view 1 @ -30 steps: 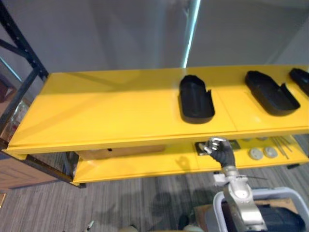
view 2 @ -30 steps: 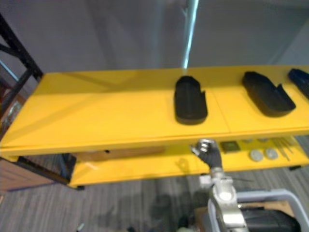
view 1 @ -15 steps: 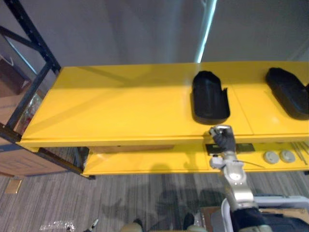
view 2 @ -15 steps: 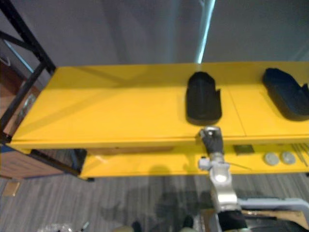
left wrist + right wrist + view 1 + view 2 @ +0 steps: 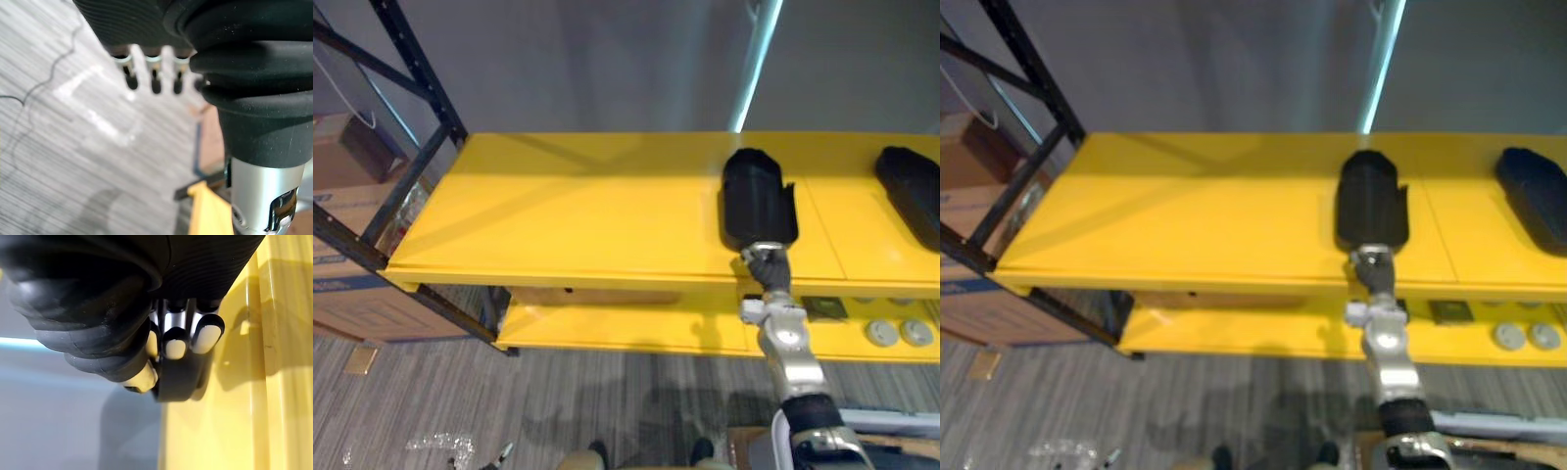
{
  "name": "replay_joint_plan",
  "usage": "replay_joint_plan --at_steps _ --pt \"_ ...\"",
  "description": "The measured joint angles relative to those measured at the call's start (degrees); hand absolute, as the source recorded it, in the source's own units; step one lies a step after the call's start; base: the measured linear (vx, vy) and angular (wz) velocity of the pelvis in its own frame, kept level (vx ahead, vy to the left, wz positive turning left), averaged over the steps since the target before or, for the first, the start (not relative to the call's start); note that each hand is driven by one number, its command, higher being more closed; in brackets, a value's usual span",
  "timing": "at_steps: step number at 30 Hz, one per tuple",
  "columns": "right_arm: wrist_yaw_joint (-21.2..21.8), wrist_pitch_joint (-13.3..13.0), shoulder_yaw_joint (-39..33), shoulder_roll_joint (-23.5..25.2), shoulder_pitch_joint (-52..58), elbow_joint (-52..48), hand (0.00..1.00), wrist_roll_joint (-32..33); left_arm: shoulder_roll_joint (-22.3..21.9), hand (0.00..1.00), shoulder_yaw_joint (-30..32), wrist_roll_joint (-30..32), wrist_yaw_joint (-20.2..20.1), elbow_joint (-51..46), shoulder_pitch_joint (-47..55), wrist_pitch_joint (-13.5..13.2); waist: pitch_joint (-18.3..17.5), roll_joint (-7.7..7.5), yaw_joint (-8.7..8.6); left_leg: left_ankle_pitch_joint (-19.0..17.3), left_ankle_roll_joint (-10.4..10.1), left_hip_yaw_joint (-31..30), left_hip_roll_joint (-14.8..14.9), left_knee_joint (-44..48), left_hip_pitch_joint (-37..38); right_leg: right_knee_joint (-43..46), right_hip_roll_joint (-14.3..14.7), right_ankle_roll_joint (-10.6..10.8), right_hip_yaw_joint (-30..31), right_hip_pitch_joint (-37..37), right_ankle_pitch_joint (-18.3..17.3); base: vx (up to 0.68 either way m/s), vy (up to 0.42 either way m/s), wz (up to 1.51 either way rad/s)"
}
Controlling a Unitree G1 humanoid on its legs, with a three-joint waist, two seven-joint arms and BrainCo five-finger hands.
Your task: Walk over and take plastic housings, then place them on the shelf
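Looking down on a yellow shelf, with the whole scene slid sideways against a second ago: camera motion, not any shift of the goods. Brought forward meanwhile, the right hand: level, from short of the front lip to the lip itself, right at the near end of a black plastic housing. Reads as a last nudge on, or a release of, a piece already lying flat on the upper deck; placement judged nearly done, with a return trip for more probably due. Seen in the right wrist view: fingers packed side by side over that housing's end, thumb close alongside; cannot tell whether pinching it or merely touching. Hanging over the grey carpet floor, the left hand, fingers straight, slightly apart, holding nothing. Counting downward by size: one shelf of two decks; two cardboard boxes, as far as can be made out, well off to the fingers' left beyond a black rack upright; two housings, one just past the fingertips, the second housing well to their right at the view's edge; on the lower deck, below the fingers and to their right, two round grey discs and one small dark square piece.
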Motion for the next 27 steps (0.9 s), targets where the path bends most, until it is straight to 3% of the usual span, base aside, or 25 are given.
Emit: replay_joint_plan --at_steps 14,27 --pt "-1.40 -0.19 -4.68 -2.90 -7.73 8.55 1.00 0.66 -0.01 0.00 0.07 -0.06 -0.34 -0.14 -0.01 0.65 2.39 0.94 0.45 0.55 0.59 -0.33 -1.07 -0.50 0.91 0.00 -0.92 0.40 -0.26 0.86 0.25 -0.01 0.006 0.00" --pt "-1.34 -1.29 -6.60 -4.50 -11.18 12.81 1.00 1.00 -0.02 0.00 0.07 -0.16 -0.36 0.40 0.05 -0.24 2.94 0.72 0.46 1.88 0.97 -1.56 -1.80 -2.20 0.90 0.00 -1.72 0.80 -1.48 0.87 0.51 -0.01 0.009 0.05"
